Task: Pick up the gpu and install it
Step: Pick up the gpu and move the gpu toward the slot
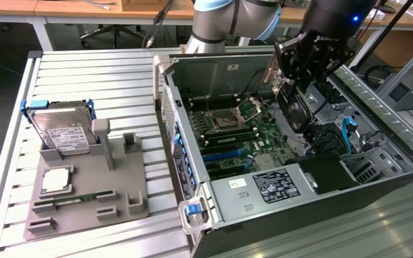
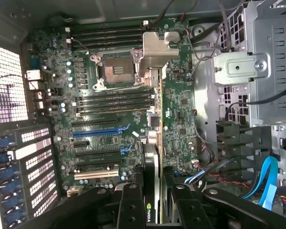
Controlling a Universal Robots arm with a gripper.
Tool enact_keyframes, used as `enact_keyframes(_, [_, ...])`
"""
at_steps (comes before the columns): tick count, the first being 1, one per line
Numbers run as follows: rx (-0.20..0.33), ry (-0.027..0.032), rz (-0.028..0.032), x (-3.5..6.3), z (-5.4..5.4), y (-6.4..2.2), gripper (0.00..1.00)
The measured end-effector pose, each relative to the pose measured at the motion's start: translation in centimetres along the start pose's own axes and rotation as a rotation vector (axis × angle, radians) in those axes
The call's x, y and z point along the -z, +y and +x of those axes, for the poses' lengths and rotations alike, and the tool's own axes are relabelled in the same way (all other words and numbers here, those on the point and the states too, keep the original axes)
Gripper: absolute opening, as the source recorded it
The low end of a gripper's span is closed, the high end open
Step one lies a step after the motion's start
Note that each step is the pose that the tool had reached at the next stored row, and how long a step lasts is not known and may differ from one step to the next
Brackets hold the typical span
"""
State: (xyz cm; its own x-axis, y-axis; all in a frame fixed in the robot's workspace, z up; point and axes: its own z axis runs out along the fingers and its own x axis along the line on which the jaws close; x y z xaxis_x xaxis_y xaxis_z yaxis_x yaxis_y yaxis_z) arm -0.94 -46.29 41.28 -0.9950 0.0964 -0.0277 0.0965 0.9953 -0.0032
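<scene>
The slatted metal desk (image 1: pixel 84 70) carries an open computer case (image 1: pixel 214 70) lying on its side, with the arm (image 1: pixel 235 16) reaching in from behind it. Inside, the green motherboard (image 1: pixel 228 137) fills the floor of the case. On the exterior view's left, well apart from the case, a grey holder (image 1: pixel 120 204) bears a silver hard drive (image 1: pixel 63 131) in a blue frame and a slim green memory stick (image 1: pixel 81 199). The hand (image 1: pixel 292 80) is clamped on the gpu (image 1: pixel 294 110), which hangs upright over the motherboard, its round fan facing the exterior view's left and its silver bracket uppermost. Around it stand the power supply (image 1: pixel 321 180), a metal drive cage (image 2: pixel 248 67) and a blue cable (image 1: pixel 348 129) looping just beside the card's path. The power supply's black label (image 1: pixel 271 186) and the hard drive's sticker are too small to read. The wrist view looks down the card's thin edge, where an NVIDIA logo sits between the black fingers (image 2: pixel 128 205). There the card runs across the board beside the empty processor socket (image 2: pixel 115 71), apart from the blue slot (image 2: pixel 97 132). The exterior view gives the card's height above the board, which the wrist view cannot.
</scene>
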Motion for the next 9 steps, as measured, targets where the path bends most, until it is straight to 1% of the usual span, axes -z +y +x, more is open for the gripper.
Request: enact_keyframes(9, [0.0, -0.0002, 0.0015, -0.74, -0.66, 0.07, 0.27])
